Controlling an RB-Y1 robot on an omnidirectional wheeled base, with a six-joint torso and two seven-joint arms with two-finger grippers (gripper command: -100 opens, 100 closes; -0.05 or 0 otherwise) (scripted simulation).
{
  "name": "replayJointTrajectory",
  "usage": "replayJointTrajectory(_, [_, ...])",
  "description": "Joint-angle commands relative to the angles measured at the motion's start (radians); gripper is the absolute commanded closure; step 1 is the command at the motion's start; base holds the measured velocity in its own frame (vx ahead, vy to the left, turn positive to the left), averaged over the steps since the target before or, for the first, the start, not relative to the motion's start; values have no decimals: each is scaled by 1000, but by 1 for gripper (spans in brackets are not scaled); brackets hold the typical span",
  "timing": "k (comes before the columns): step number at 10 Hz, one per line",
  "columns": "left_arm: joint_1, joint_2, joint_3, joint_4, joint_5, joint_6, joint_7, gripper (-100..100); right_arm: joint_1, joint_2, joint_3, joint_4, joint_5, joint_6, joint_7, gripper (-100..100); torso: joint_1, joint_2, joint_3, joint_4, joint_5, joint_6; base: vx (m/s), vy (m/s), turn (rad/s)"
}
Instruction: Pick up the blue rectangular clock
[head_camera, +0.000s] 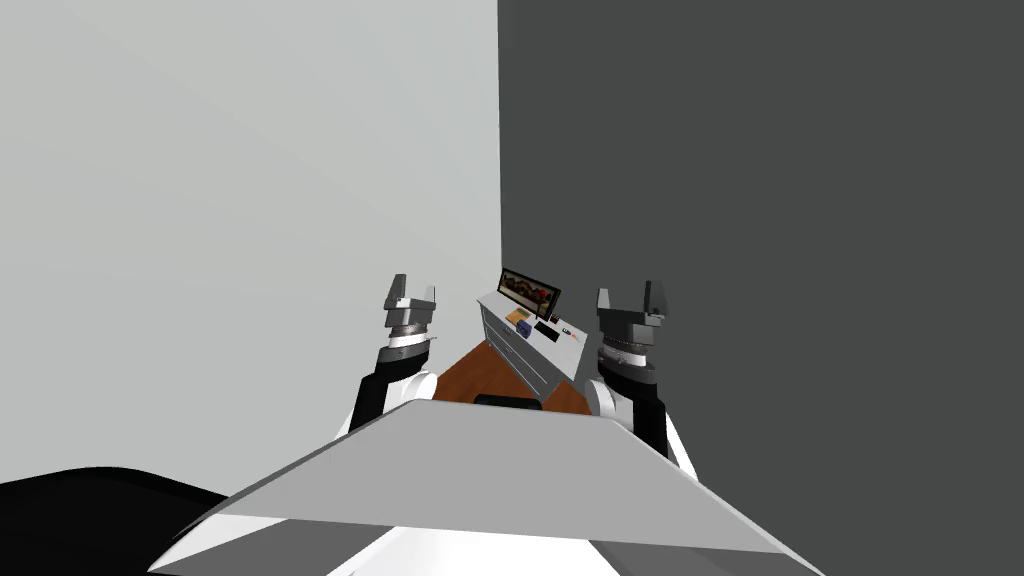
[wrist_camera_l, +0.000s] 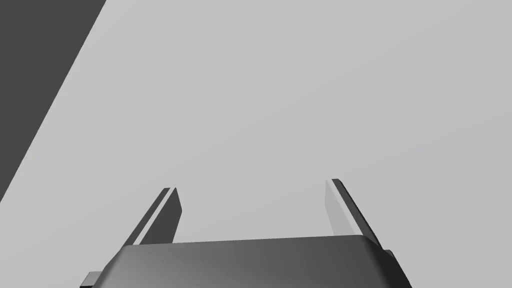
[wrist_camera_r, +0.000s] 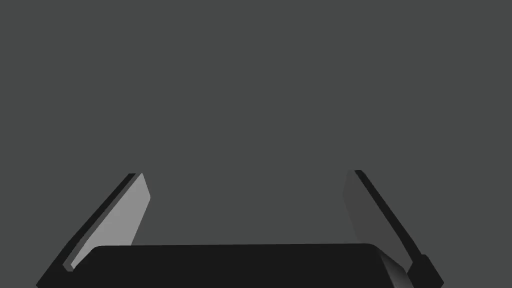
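**Clock far ahead, out of reach of both arms**

The blue clock (head_camera: 520, 330) sits on the white surface (head_camera: 530, 365) against the dark wall, well apart from both arms and far forward between them. Neither arm is clearly nearer. The clock's long axis is too small to read. The left end effector (head_camera: 410, 291) and right end effector (head_camera: 630, 297) are raised with fingers wide, holding nothing.

A light grey desk (head_camera: 525, 362) with drawer fronts is standing on the brown floor (head_camera: 468, 376). A wide dark-framed picture (head_camera: 529, 291) is standing at its far end. In front of that, a tan flat item (head_camera: 516, 316), a small blue box (head_camera: 522, 329) just beside it and a black flat item (head_camera: 546, 331) are lying on the top.
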Motion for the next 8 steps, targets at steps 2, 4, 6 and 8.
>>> replayJointTrajectory(2, [0, 0, 0, 0, 0, 0, 0, 0, 17, -50, -26, 24, 8, -7, -7, -100, -1, 1, 1, 0, 0, 0, -34, -21, 128])
replayJointTrajectory(4, [0, 0, 0, 0, 0, 0, 0, 0, 42, -99, -60, 59, 19, -17, -17, -100, -4, 3, 2, 1, -1, 0, -57, -56, 197])
replayJointTrajectory(6, [0, 0, 0, 0, 0, 0, 0, 0, 74, -156, -103, 107, 34, -30, -30, -100, -6, 4, 2, 1, -1, 0, -79, -84, 304])
replayJointTrajectory(8, [0, 0, 0, 0, 0, 0, 0, 0, 110, -215, -149, 168, 51, -46, -46, -100, -7, 7, 4, 2, -2, 0, -114, -82, 304])
